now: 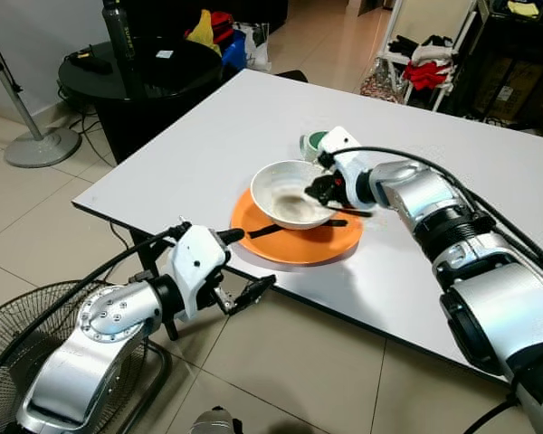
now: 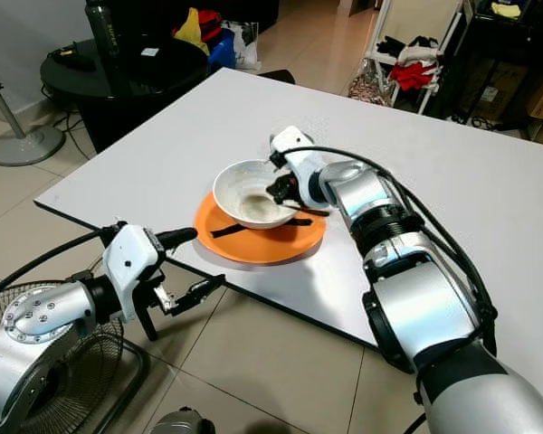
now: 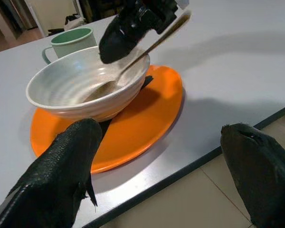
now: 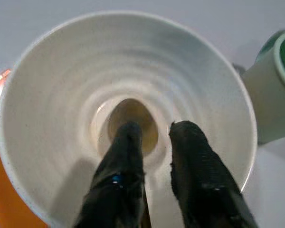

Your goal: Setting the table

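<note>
Right gripper over the bowl, fingers slightly apart above the handle of a spoon — spoon head down on the bowl's floor, handle slanting up out over the rim beneath the gripper. Bowl directly below the gripper, seated on an orange plate. Black utensil flat on the plate, poking out from under the bowl on the side away from the gripper. Green mug just beyond the bowl, close behind the gripper, standing upright on the white table.

Left gripper off the table edge, higher than the tabletop — fingers spread wide, holding nothing, pointed toward plate and bowl. Fan on the tiled floor below the left arm.
</note>
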{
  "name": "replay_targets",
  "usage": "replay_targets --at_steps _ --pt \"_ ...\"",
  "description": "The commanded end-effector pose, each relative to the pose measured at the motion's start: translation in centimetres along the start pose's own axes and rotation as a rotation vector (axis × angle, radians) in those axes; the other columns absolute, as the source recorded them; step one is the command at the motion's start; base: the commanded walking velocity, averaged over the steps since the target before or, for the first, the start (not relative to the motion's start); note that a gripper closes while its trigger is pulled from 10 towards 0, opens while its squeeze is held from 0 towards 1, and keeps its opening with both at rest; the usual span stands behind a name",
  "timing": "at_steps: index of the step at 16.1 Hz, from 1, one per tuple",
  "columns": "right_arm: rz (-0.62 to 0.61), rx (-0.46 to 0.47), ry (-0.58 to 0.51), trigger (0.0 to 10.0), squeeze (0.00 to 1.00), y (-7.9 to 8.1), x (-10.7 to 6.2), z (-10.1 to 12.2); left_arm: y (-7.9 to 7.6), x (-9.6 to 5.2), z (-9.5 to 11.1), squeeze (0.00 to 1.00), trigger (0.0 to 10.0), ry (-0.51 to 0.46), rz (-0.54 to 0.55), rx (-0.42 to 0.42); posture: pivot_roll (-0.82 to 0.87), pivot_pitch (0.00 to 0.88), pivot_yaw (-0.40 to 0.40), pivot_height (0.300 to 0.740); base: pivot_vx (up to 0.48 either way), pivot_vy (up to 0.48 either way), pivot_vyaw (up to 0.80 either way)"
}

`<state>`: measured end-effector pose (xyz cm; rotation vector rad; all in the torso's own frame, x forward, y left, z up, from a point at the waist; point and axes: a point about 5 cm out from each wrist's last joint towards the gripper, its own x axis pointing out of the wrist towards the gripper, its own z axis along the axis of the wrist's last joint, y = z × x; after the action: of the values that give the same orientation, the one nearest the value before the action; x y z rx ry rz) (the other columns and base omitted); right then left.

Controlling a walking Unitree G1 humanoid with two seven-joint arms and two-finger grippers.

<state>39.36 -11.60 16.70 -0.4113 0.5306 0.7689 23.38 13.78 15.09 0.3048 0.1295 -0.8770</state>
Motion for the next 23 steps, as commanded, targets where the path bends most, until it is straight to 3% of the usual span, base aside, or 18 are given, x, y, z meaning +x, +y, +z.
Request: replay_targets --at_steps 1,4,7,8,10,11,13,15,17,19,22,23 --pt "-0.006 -0.032 -0.006 10.0 1.00 -0.3 -0.3 0.9 -0.4 0.1 0.2 0.00 10.0 -0.007 -0.028 0.002 0.26 0.000 -0.026 0.740 0.000 0.000 0.00" --pt "-0.026 -0.029 -0.081 10.0 1.00 -1.1 -1.1 2.2 0.0 0.3 0.5 0.00 10.0 -0.016 -0.027 0.013 0.24 0.000 -0.014 0.740 0.000 0.000 0.00" --pt "-0.034 -0.005 -0.266 10.0 1.00 -2.2 -3.8 3.9 0.7 0.3 1.4 0.00 10.0 -0.084 0.054 -0.023 0.21 0.000 0.008 0.740 0.000 0.000 0.00" --pt "-0.102 0.045 -0.405 10.0 1.00 -2.2 -5.4 4.4 1.2 0.2 1.3 0.00 10.0 -0.089 0.124 -0.043 0.17 0.000 0.044 0.740 0.000 0.000 0.00" --pt "-0.212 0.090 -0.615 10.0 1.00 -0.1 -8.1 3.9 1.3 -0.1 1.4 0.00 10.0 -0.130 0.238 -0.116 0.11 0.000 0.093 0.740 0.000 0.000 0.23" --pt "-0.236 0.102 -0.646 10.0 1.00 0.5 -8.7 3.5 1.3 -0.1 1.4 0.00 10.0 -0.140 0.263 -0.133 0.10 0.000 0.104 0.740 0.000 0.000 0.59" --pt "-0.316 0.134 -0.739 10.0 1.00 4.5 -10.7 1.1 1.0 0.1 1.5 0.00 10.0 -0.158 0.374 -0.187 0.09 0.000 0.120 0.740 0.000 0.000 0.80" --pt "-0.345 0.211 -0.741 10.0 1.00 6.5 -11.3 -0.5 0.7 0.2 1.7 0.00 10.0 -0.147 0.389 -0.174 0.08 0.000 0.116 0.740 0.000 0.000 0.80" --pt "-0.399 0.267 -0.696 10.0 1.00 9.9 -12.0 -2.8 0.3 0.1 1.6 0.00 10.0 -0.134 0.434 -0.167 0.07 0.000 0.117 0.740 0.000 0.000 0.80" --pt "-0.426 0.295 -0.657 10.0 1.00 11.3 -12.4 -3.6 0.3 -0.4 1.6 0.00 10.0 -0.138 0.492 -0.164 0.07 0.000 0.105 0.740 0.000 0.000 0.80" --pt "-0.481 0.365 -0.606 10.0 1.00 11.7 -12.3 -4.7 0.3 -0.5 1.4 0.00 10.0 -0.123 0.542 -0.167 0.09 0.000 0.091 0.740 0.000 0.000 0.80" --pt "-0.499 0.333 -0.594 10.0 1.00 11.5 -12.3 -4.6 0.3 -0.5 1.2 0.00 10.0 -0.113 0.559 -0.171 0.09 0.000 0.089 0.740 0.000 0.000 0.80"
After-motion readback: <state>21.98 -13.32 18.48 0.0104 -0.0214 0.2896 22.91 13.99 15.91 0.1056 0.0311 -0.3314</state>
